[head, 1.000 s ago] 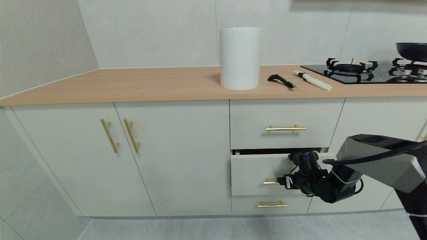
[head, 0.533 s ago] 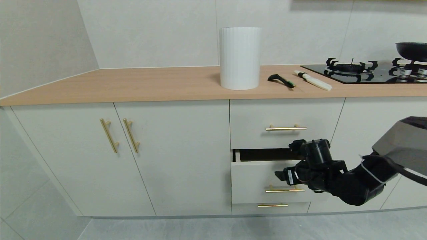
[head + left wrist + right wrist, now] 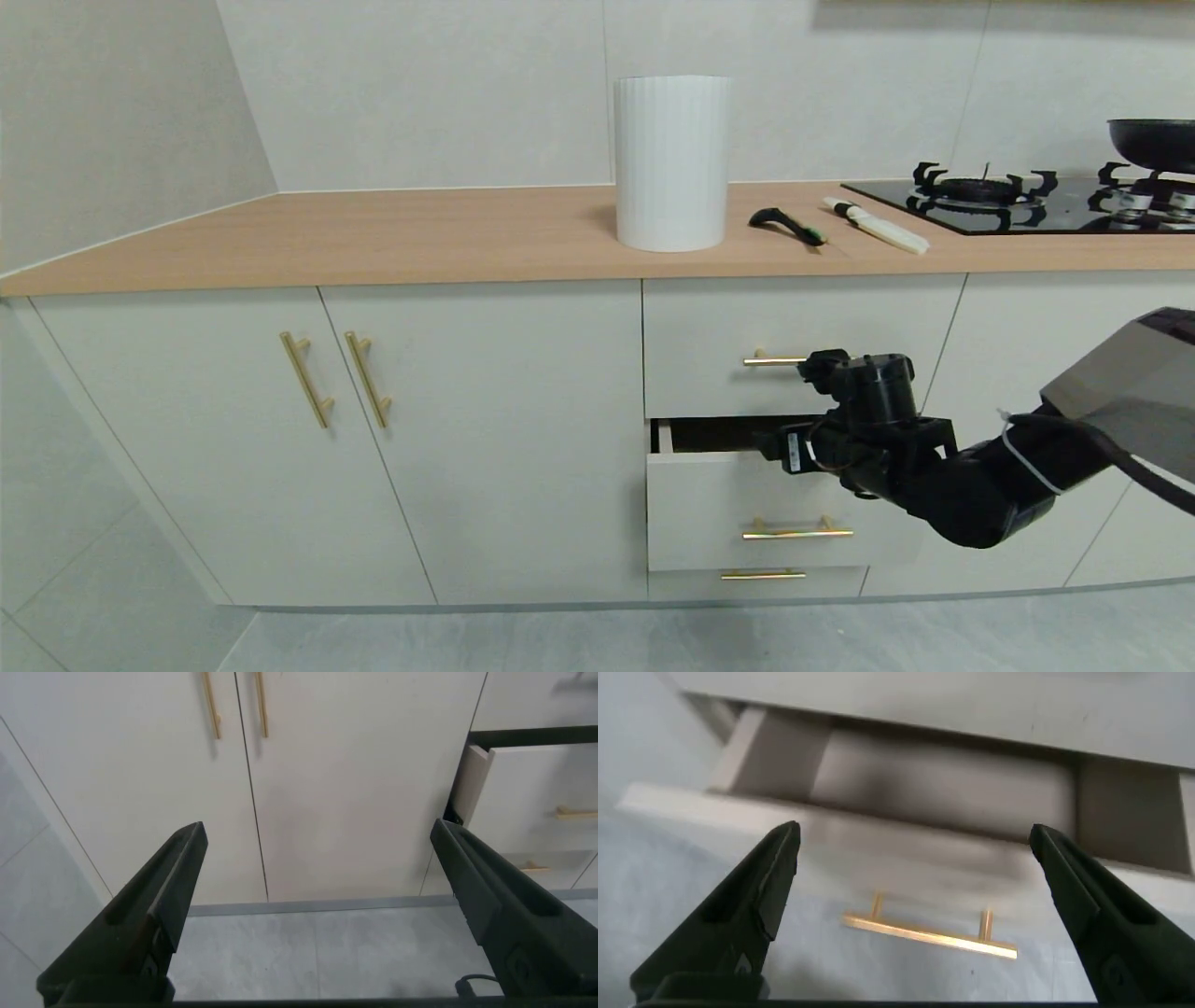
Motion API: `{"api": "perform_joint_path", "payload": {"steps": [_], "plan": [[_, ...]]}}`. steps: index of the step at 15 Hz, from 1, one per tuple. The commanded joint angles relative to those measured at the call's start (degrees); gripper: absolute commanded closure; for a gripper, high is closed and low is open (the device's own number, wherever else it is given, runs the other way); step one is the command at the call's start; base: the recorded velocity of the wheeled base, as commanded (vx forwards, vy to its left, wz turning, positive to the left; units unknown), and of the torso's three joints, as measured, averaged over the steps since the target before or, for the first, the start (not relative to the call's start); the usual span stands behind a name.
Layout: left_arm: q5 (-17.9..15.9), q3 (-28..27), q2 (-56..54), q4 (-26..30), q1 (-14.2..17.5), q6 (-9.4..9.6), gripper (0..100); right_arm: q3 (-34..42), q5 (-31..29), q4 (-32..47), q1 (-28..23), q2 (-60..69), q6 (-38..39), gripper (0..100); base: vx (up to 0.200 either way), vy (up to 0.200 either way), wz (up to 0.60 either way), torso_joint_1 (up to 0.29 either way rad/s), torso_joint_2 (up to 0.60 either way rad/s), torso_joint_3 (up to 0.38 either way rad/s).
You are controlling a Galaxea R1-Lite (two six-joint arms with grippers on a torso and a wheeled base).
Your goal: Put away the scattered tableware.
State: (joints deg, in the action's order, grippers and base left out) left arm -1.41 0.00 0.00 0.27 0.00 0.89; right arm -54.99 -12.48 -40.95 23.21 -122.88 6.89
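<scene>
Standing part open under the wooden worktop (image 3: 420, 233), the middle drawer (image 3: 709, 495) is faced by the right gripper (image 3: 913, 835), spread wide and empty. The left gripper (image 3: 318, 831), also agape, is held off to the drawer's left. On the worktop above the drawer, the knife (image 3: 876, 225) and peeler (image 3: 786, 225) are judged yet to be stowed.

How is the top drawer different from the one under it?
The top drawer is shut; the middle drawer is pulled out, with a dark gap above its front. The right tool hides part of the top drawer's handle; the middle drawer's handle shows whole. Both are pale with gold bar handles.
</scene>
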Motion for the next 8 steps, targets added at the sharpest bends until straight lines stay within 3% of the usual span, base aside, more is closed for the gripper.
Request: {"api": "perform_joint_path", "payload": {"steps": [1,8], "plan": [[0.0,0.0,0.1,0.0,0.0,-0.01,0,-2.8,-2.6,-3.7,-2.3,-7.5,-0.2,0,0.0,0.0,0.0,0.0,0.0,0.0],[0.0,0.0,0.0,0.0,0.0,-0.01,0,-4.0,-2.6,-3.1,-4.5,-9.4,-0.2,0,0.0,0.0,0.0,0.0,0.0,0.0]]}}
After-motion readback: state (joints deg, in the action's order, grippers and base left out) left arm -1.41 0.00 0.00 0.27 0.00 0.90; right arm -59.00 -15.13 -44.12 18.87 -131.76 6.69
